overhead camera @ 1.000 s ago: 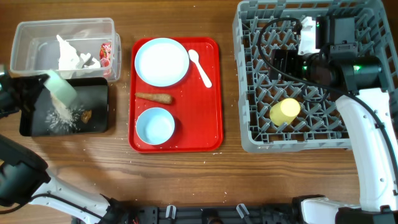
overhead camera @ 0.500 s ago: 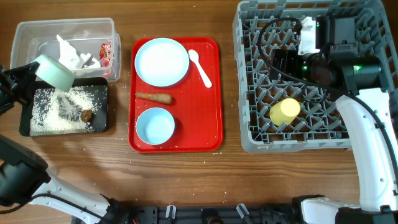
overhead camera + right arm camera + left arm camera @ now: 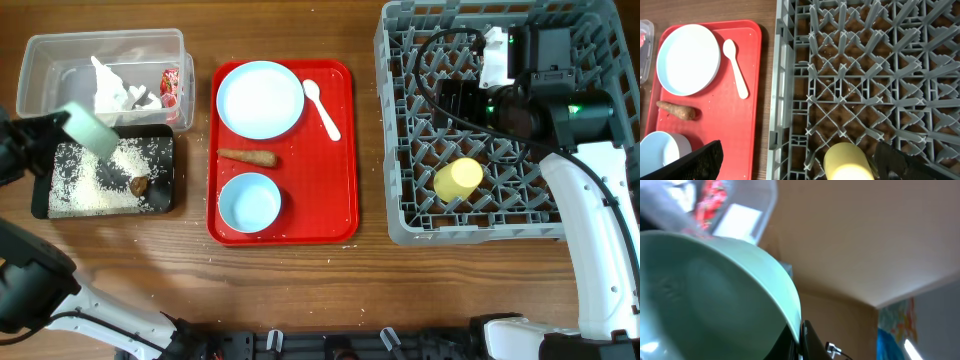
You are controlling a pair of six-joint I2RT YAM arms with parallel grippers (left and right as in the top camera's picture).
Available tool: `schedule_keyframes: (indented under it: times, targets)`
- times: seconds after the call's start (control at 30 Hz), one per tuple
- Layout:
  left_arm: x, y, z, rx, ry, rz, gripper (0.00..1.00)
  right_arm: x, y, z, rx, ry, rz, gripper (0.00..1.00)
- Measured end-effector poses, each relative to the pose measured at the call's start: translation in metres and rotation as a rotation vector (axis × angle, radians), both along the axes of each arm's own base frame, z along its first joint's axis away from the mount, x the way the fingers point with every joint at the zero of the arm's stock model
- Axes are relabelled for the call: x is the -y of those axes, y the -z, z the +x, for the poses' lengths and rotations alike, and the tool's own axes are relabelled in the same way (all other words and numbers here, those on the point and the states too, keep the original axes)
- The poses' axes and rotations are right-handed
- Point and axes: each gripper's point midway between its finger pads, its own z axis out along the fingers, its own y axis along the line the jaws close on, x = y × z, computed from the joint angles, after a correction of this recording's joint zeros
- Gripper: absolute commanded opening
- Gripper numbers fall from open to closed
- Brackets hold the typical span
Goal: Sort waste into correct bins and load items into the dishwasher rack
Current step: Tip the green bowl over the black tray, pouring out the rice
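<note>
Wood-grain table point(image 3: 300, 290), notes from the near edge outward.

- Near, centre: small pale blue bowl point(image 3: 250, 201) sits upright and empty on the flat red serving tray point(image 3: 325, 205).
- Near, right: small yellow cup point(image 3: 458, 180) lies on its side among the pegs of the large square grey plastic dishwasher rack point(image 3: 480, 228). Right claw point(image 3: 797, 150) hangs over it with fingers spread wide and nothing in them. The cup is close by the right-hand finger.
- Near, left: shallow black rectangular tray point(image 3: 40, 208) holds scattered white rice-like crumbs point(image 3: 85, 185) and a small brown food lump point(image 3: 139, 185).
- Middle: brown carrot-shaped stick point(image 3: 247, 157) lies on the red tray between bowl and plate.
- Middle, left: left claw point(image 3: 799, 340) is clamped on the rim of a small pale green bowl point(image 3: 90, 130), held tilted above the black tray's far edge. The wrist view shows a bare inside.
- Handling, as judgement: the bowl looks light, rigid and smooth. A one-sided rim pinch could let it swivel, so move it slowly and seat it between rack pegs.
- Far: pale blue round plate point(image 3: 260, 98) with a white plastic spoon point(image 3: 322, 108) beside it. Clear plastic rectangular tub point(image 3: 100, 38) holds a crumpled white scrap point(image 3: 112, 90) and a red snack wrapper point(image 3: 170, 84).
</note>
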Motion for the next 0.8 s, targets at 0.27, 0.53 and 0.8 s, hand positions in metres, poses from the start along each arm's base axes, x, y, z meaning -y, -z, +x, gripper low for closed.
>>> schedule_keyframes:
  times: [0.27,0.53,0.8]
  targets:
    - [-0.005,-0.007,-0.003,-0.011,-0.036,-0.075,0.04,0.0,-0.002,0.003,0.014,-0.005,-0.002,0.98]
    - [-0.014,0.009,-0.004,-0.051,-0.036,0.013,0.04,0.0,-0.002,0.003,0.02,-0.021,-0.012,0.98]
    - [-0.008,0.008,-0.011,-0.102,-0.044,-0.064,0.04,0.0,-0.002,0.002,0.016,-0.021,-0.013,0.98]
